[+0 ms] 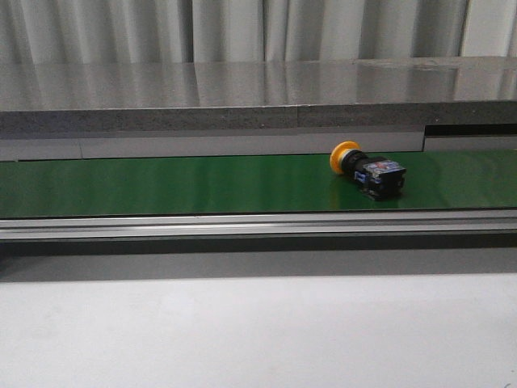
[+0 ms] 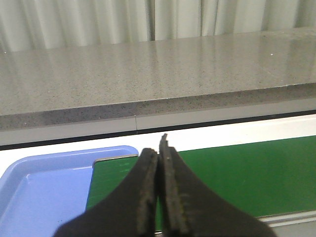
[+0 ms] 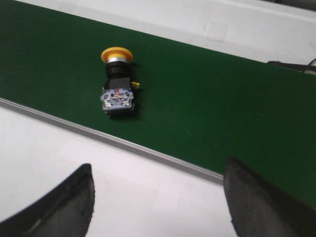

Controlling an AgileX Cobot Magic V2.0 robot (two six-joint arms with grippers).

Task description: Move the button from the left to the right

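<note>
We can't see either arm in the front view. The left gripper [image 2: 159,197] runs off the frame's edge, its base cut away, and it hides part of the belt [image 2: 237,173]. The tray [image 2: 44,187] is cropped at the corner. The right fingers [image 3: 261,202] are clipped too. The button's [image 1: 367,170] marks are too small to read.

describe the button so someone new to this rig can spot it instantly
Look at the long green belt running across the front view below the grey stone ledge. Right of its middle lies the button, tipped on its side. It is the only item on the belt: yellow-orange mushroom cap, blocky black body.
</note>
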